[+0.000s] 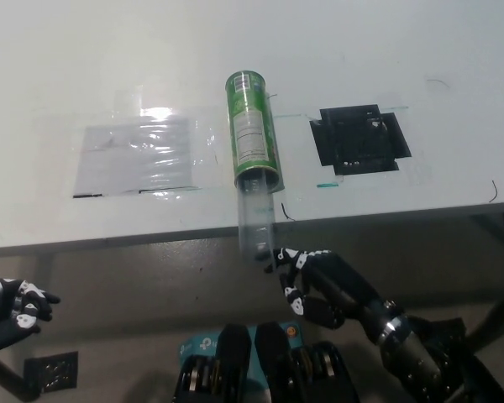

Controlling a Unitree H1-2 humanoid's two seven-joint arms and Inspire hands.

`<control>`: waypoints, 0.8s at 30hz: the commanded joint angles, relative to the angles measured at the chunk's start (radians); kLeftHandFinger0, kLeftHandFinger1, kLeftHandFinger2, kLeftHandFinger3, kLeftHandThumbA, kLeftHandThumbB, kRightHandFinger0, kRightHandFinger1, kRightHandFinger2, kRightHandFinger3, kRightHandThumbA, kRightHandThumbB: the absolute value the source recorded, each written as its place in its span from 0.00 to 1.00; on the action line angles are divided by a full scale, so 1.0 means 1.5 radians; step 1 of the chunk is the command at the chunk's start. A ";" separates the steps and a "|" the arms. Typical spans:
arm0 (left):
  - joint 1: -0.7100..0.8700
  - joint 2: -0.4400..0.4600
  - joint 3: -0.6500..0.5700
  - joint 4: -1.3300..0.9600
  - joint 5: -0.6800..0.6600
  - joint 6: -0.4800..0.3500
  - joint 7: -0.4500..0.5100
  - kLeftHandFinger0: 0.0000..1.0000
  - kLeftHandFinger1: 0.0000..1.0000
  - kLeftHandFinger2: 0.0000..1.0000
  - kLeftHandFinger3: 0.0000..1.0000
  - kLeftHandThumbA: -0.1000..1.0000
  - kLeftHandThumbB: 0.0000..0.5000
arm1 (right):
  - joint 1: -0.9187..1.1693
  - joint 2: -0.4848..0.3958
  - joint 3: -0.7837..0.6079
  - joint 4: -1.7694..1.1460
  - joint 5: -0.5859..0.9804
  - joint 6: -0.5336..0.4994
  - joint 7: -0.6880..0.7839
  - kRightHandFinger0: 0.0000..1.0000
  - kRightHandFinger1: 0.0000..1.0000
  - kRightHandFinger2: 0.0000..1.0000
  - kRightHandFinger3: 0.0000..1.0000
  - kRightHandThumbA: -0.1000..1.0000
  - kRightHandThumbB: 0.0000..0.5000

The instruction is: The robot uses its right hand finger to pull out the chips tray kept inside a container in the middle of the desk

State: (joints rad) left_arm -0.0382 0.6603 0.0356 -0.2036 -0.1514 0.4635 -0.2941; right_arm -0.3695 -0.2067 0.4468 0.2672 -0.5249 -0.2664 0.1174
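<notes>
Hooking one of the right hand's fingers into the open end of the clear chips tray is the step in hand, and the right hand sits just below the near edge of the table, its other fingers curled loosely and holding nothing, so the tray is caught only by that fingertip. The tray pokes out of the green container, which lies on its side near the middle of the near edge, its mouth facing the robot, and the tray's free end overhangs that edge. To do this well, I judge the pull should run straight along the container's long axis, toward the robot, slow and even; any sideways drag would likely roll the container or jam the tray against the mouth. The fingertip should stay pressed against the tray's rim so it does not slip out. Since more of the tray hangs past the edge, it may tip down once it leaves the container, so a shallow, level draw seems wise. The white left hand rests low at the left, below the table, fingers curled, idle.
</notes>
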 commanded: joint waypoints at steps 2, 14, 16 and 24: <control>-0.007 0.019 0.004 -0.005 -0.002 0.004 0.009 0.57 0.57 0.65 0.82 0.03 0.00 | 0.013 -0.010 -0.009 -0.054 0.015 0.003 0.025 0.20 0.37 0.68 0.80 0.00 0.20; 0.003 0.013 0.004 -0.006 -0.014 0.004 0.018 0.56 0.56 0.63 0.79 0.03 0.00 | 0.035 -0.010 -0.045 -0.082 0.039 0.013 0.027 0.04 0.18 0.82 0.89 0.00 0.20; 0.005 0.012 0.004 -0.009 -0.014 0.004 0.019 0.54 0.55 0.63 0.79 0.02 0.00 | 0.034 -0.008 -0.050 -0.090 0.031 0.027 0.028 0.00 0.12 0.88 0.95 0.00 0.21; 0.008 0.016 0.002 -0.013 -0.009 0.004 0.015 0.54 0.56 0.64 0.81 0.00 0.00 | 0.029 0.013 -0.088 -0.110 0.056 0.052 0.024 0.00 0.05 0.99 1.00 0.00 0.21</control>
State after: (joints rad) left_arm -0.0231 0.6585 0.0335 -0.2019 -0.1567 0.4635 -0.2907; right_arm -0.3034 -0.2067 0.3454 0.1487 -0.4831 -0.2143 0.1558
